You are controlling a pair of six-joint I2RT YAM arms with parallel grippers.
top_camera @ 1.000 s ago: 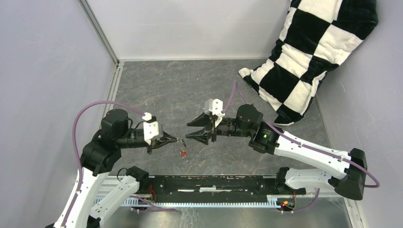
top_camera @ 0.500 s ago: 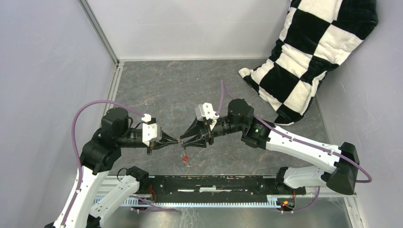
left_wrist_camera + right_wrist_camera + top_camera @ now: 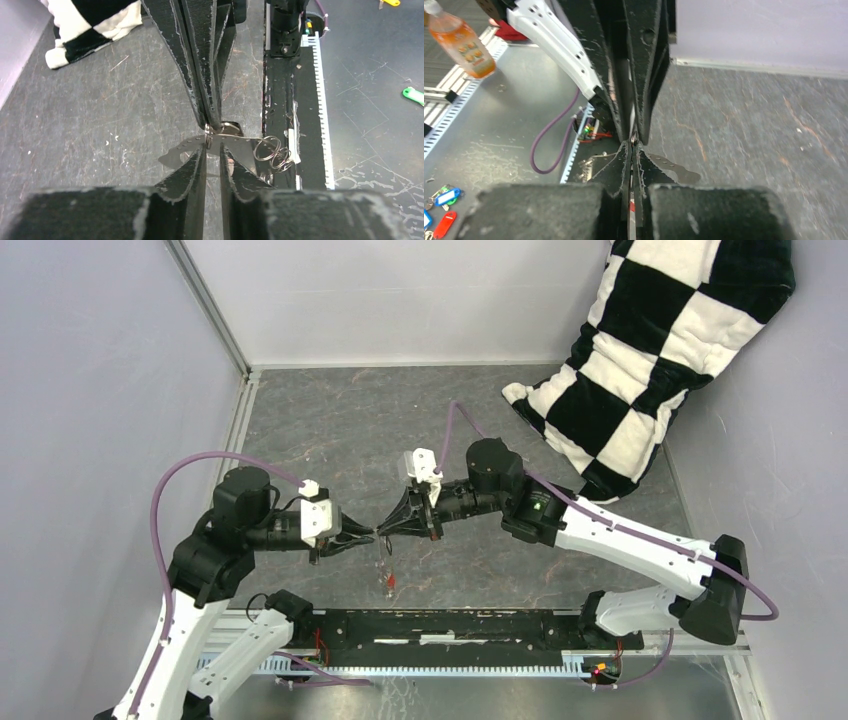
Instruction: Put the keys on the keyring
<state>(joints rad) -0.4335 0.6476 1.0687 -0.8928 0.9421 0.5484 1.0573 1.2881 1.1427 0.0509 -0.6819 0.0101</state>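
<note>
My two grippers meet tip to tip above the middle of the grey floor. The right gripper (image 3: 384, 528) (image 3: 633, 150) is shut on the thin metal keyring (image 3: 271, 150), gripping it just beyond my left fingertips. The left gripper (image 3: 368, 534) (image 3: 215, 150) has its jaws a narrow slit apart, with floor showing between them. A flat metal piece with small holes (image 3: 175, 154) (image 3: 679, 174) sticks out sideways at the grip. A red key (image 3: 389, 582) hangs on thin wire below the meeting point. A sliver of red (image 3: 630, 206) shows through the right fingers' gap.
A black-and-white checkered cushion (image 3: 670, 350) leans in the far right corner. Grey walls close the left and back. A black rail (image 3: 450, 625) runs along the near edge between the arm bases. Beyond it lie an orange bottle (image 3: 459, 42) and coloured key tags (image 3: 444, 197).
The right arm came left to the left gripper's tip and its open jaws shut there. The left jaws parted a little. The red key hangs slightly lower.
</note>
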